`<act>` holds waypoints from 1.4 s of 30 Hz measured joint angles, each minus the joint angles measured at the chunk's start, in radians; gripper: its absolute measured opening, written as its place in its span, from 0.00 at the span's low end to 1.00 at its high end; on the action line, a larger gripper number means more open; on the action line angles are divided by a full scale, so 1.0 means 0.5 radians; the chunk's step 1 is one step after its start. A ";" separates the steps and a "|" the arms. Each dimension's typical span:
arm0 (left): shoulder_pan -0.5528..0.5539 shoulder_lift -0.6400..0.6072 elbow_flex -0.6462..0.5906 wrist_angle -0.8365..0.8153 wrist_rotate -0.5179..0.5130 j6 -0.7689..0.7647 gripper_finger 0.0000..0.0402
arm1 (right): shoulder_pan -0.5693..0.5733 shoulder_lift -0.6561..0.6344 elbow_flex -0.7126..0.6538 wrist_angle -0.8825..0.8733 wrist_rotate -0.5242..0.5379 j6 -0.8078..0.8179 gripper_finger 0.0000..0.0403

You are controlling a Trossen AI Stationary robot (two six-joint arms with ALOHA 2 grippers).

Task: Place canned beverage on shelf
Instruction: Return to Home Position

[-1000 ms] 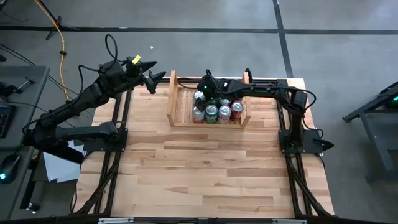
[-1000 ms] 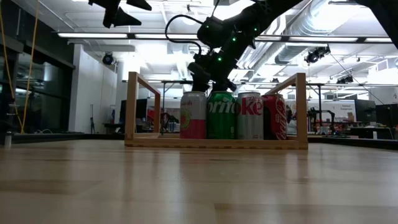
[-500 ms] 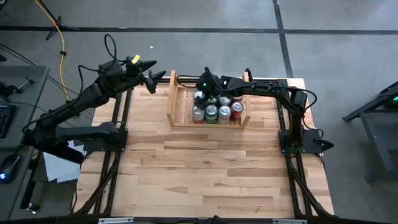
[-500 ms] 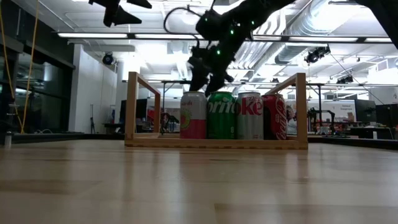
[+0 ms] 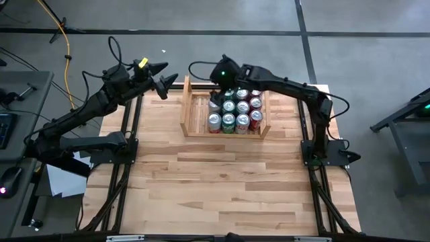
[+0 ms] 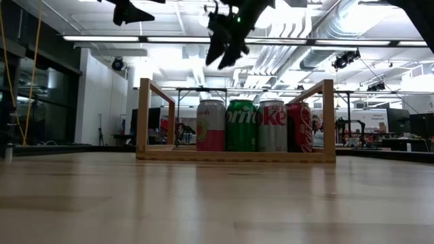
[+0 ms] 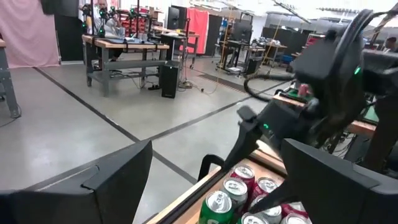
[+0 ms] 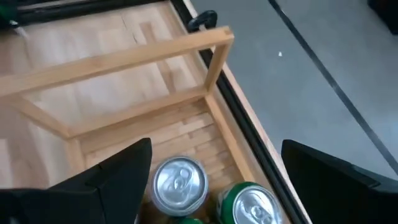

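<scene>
The right claw (image 6: 218, 57) is held above the shelf (image 5: 186, 107), its fingers spread apart and empty. The pink-white can (image 6: 210, 126) is set in the shelf, at the front row's end, beside the green can (image 6: 241, 126). The left claw (image 5: 166, 77), fingers apart, is held left of the shelf.

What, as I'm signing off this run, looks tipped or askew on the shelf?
Nothing stands out: the soda cans stand upright in rows on the shelf. The right gripper hangs open above them; the left gripper waits left of it.
</scene>
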State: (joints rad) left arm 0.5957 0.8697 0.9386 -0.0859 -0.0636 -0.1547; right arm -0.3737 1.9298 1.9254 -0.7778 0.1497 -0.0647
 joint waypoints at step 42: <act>-0.006 -0.039 0.000 0.127 0.397 -0.316 0.87 | -0.131 -0.797 -0.464 -0.598 -0.463 -0.242 0.03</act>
State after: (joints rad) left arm 0.5925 0.8501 0.9386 -0.0222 0.1351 -0.3126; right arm -0.4392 1.5313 1.6935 -1.0770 -0.0818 -0.1859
